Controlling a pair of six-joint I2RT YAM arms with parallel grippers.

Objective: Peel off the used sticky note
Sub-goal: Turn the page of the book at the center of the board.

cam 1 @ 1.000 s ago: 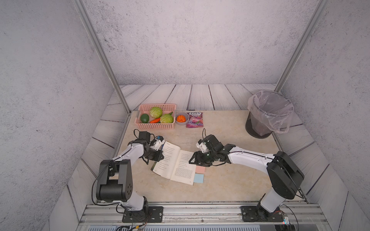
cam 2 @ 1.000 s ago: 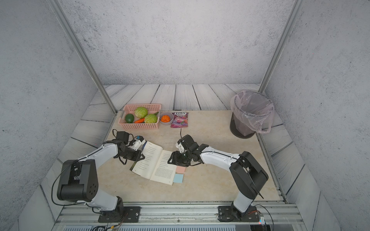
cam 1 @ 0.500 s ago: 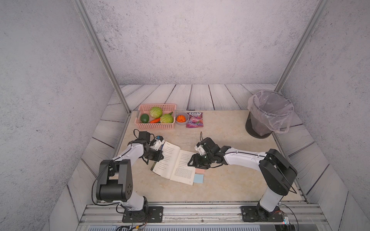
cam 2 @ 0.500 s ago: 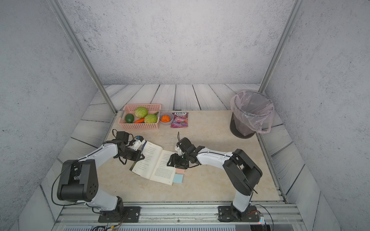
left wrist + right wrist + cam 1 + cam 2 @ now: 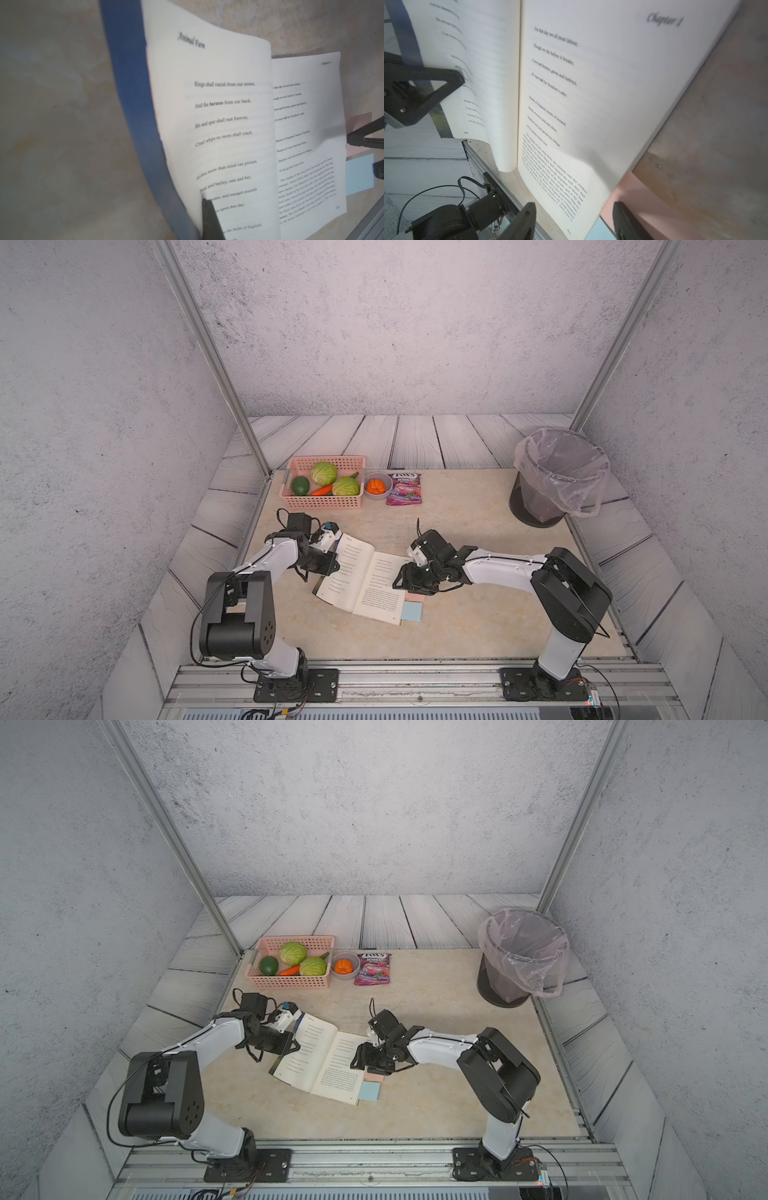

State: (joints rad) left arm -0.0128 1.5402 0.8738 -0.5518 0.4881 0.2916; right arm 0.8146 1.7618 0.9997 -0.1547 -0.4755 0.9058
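Quick status from my side. The open book (image 5: 365, 578) lies on the table (image 5: 478, 614) between my two arms, so I'll place everything off that.

My left claw (image 5: 335, 563) is clamped tight on the book's left half, page and blue cover pinched together. That half curls up off the table while the right half lies flat. On the left wrist cam only one finger (image 5: 209, 218) shows, pressed on the page.

Two notes stick out from under the outer edge of the book's right-hand page. There's a pink sticky note (image 5: 415, 597), and right beside it, nearer the page's bottom corner, a blue sticky note (image 5: 412, 611). I can't make out writing on either, so no idea which is the used one.

My right claw (image 5: 411, 587) sits low at that same page edge, jaws spread wide with nothing pinched. On the right wrist cam the page's bottom corner and a sliver of the blue note show in the gap. One finger (image 5: 623, 220) is over the pink note; whether it touches the paper, can't tell.

Past the book's top edge, close together, are a pink basket (image 5: 322, 506) of veg, a small bowl (image 5: 388, 489) and a candy bag (image 5: 404, 489). A lined trash bin (image 5: 536, 510) stands far off the book's right side.
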